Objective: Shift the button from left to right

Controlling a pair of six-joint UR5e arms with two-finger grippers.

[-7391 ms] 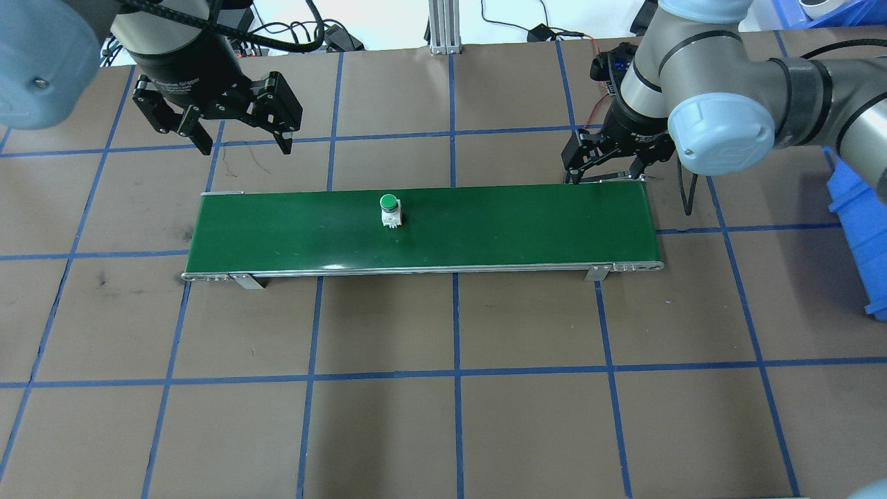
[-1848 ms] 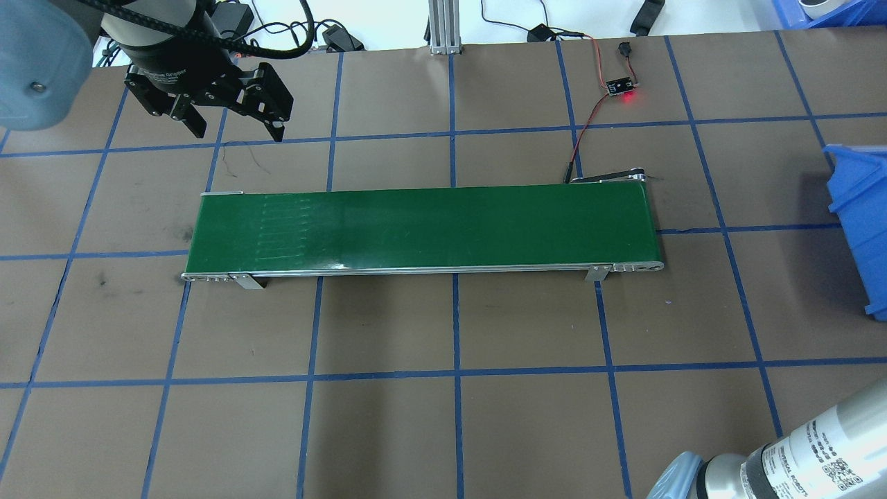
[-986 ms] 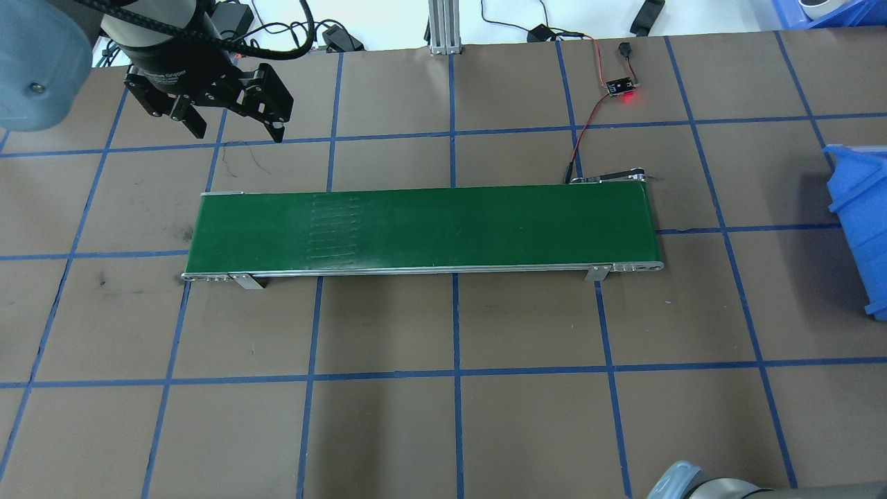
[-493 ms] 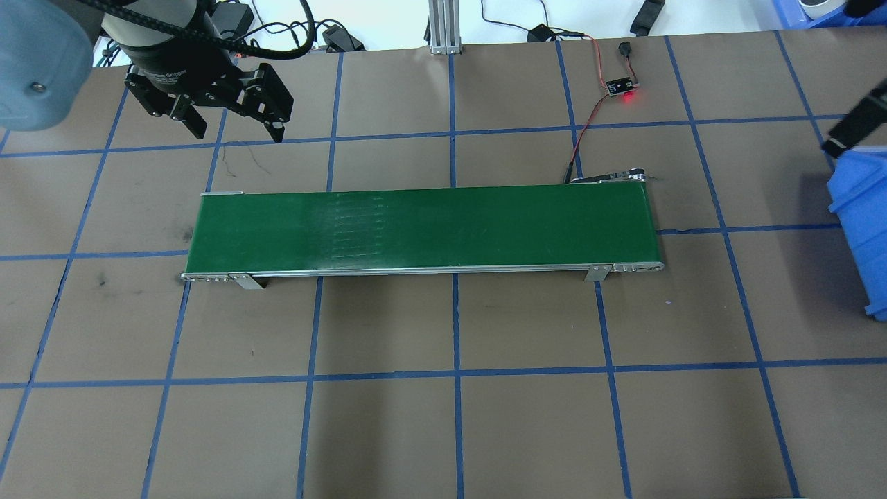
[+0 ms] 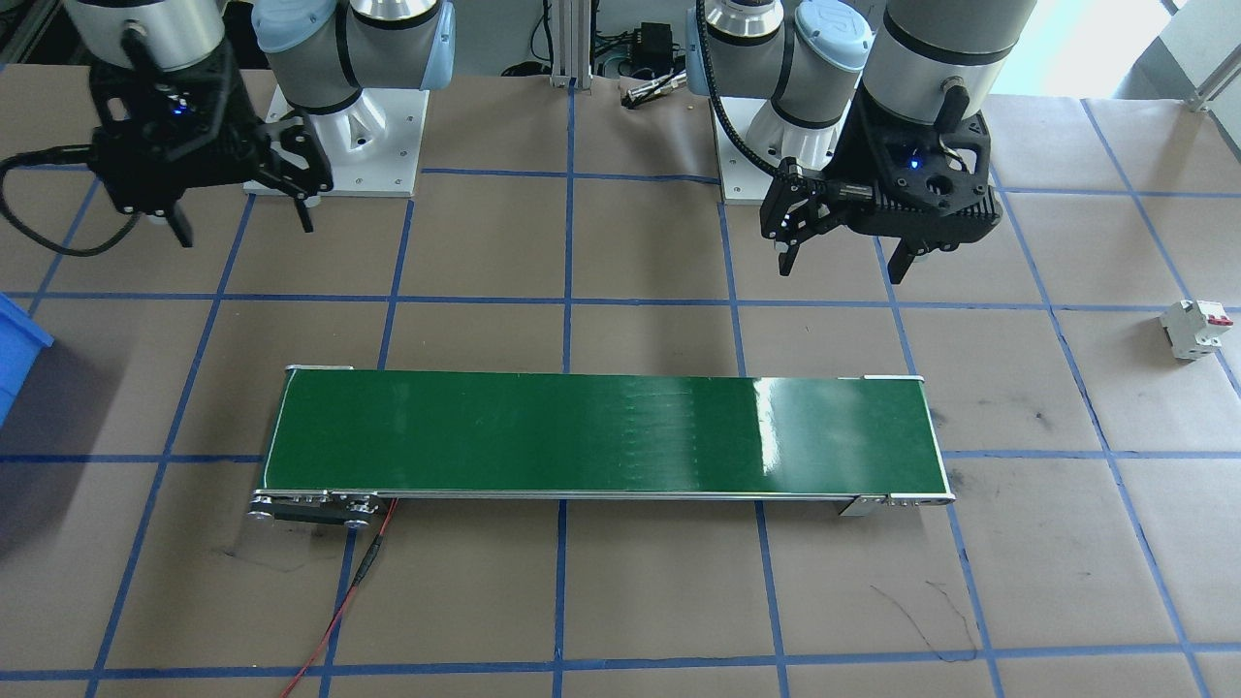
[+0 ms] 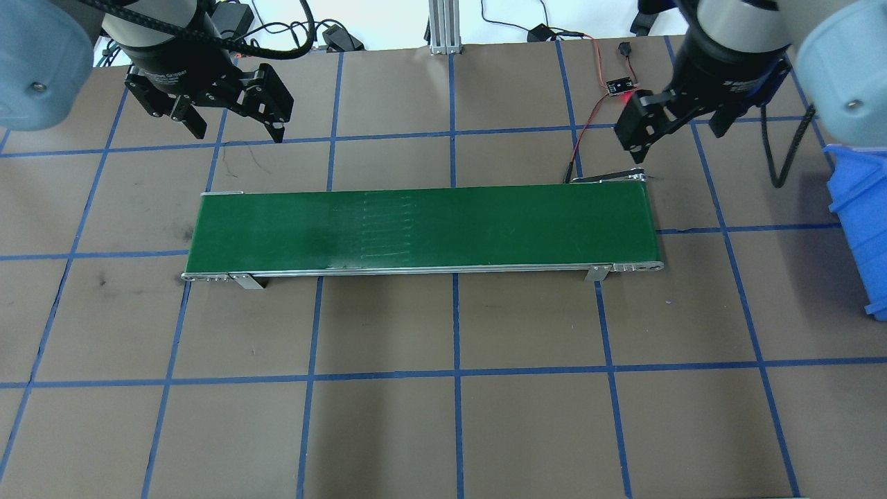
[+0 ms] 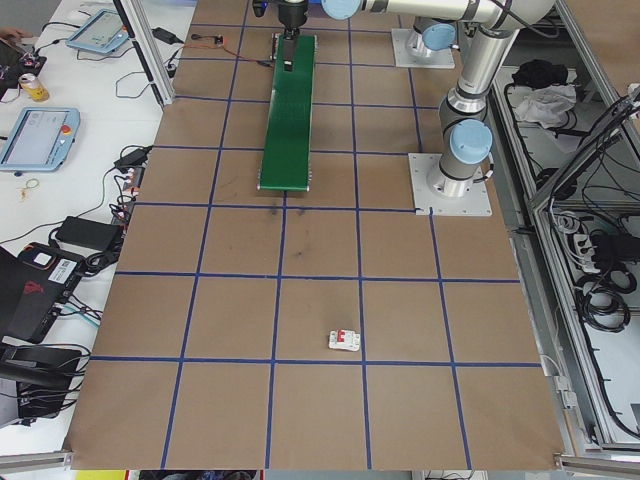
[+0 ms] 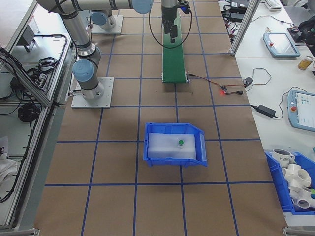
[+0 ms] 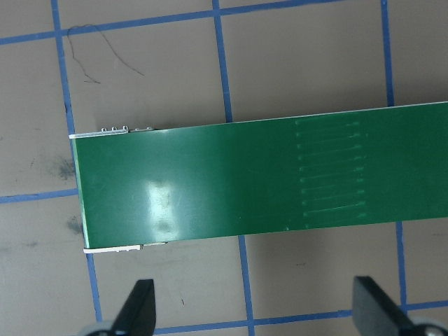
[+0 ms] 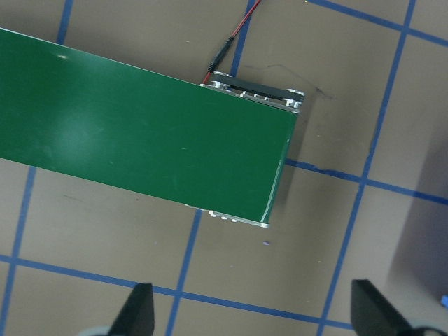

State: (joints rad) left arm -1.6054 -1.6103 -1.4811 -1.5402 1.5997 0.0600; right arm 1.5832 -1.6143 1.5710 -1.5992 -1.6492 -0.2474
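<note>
Sitting inside the blue bin (image 8: 173,158), the button (image 8: 180,143) shows its green cap, well apart from the green conveyor belt (image 6: 423,225). The right gripper (image 6: 671,125) and the left gripper (image 6: 234,125) both hang above the table, fingers spread and empty.

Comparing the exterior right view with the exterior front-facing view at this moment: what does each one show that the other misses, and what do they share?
Only the exterior right view shows the button, its green cap up, sitting inside the blue bin on a white liner, along with the operators' bench.

Only the exterior front-facing view shows the white circuit breaker with its red top, and both grippers clearly: the left gripper and the right gripper are open and empty.

Both show the green conveyor belt, with nothing on it, and the taped brown table.
</note>
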